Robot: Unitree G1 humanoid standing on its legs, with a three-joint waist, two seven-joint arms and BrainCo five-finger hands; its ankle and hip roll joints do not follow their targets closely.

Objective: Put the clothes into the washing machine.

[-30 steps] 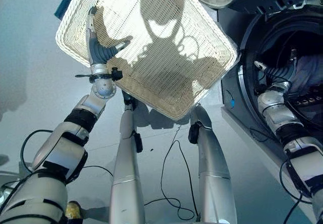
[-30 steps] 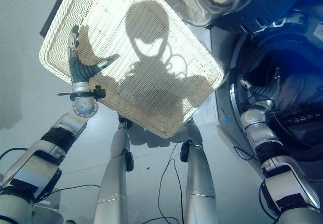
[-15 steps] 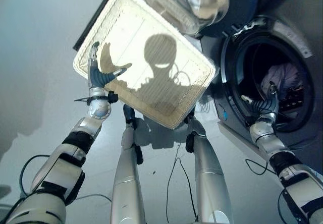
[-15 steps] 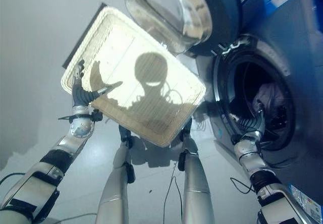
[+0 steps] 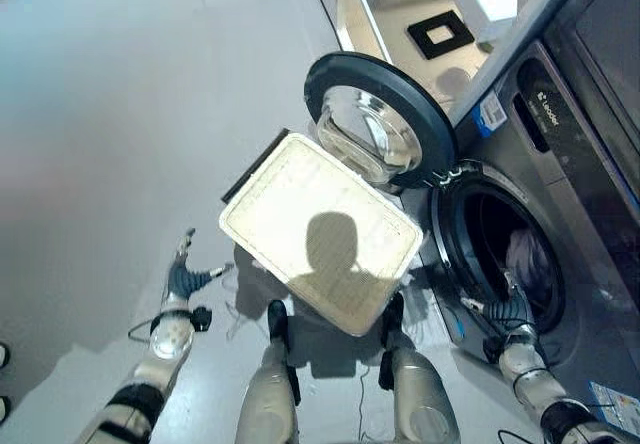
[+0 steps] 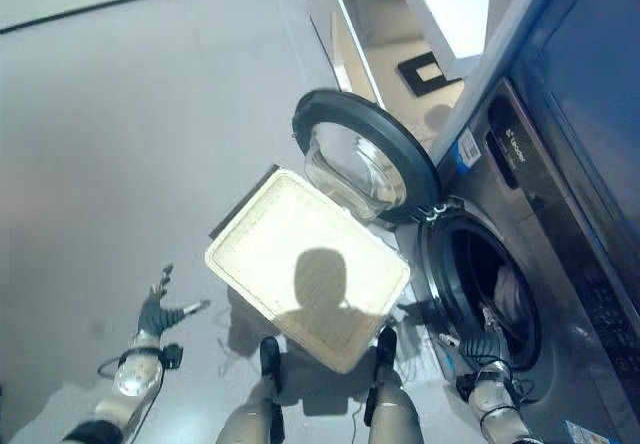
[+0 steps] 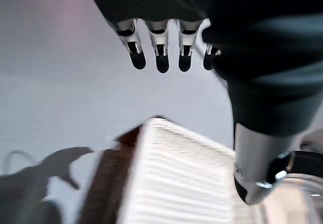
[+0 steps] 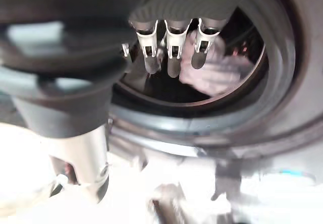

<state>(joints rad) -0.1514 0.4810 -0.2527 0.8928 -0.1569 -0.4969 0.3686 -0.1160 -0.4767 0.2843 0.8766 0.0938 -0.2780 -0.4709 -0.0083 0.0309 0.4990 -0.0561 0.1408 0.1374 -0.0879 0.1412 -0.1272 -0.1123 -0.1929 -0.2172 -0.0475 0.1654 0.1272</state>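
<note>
Pulled back from the drum, my right hand [image 5: 510, 312] now hangs slack-fingered outside the grey front-loading washing machine [image 5: 560, 164]. I see pale clothes [image 5: 527, 260] inside; left hand [image 5: 186, 276] splayed beside the cream wicker basket [image 5: 320, 229].

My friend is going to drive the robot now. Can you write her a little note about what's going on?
Left hand: open, empty, over the floor beside the basket.
Right hand: open, empty, at the mouth of the washing machine.
Clothes lie inside the drum; the basket looks empty.
Door is wide open.
Done: loading, it seems.
Left: probably shutting the door.
</note>
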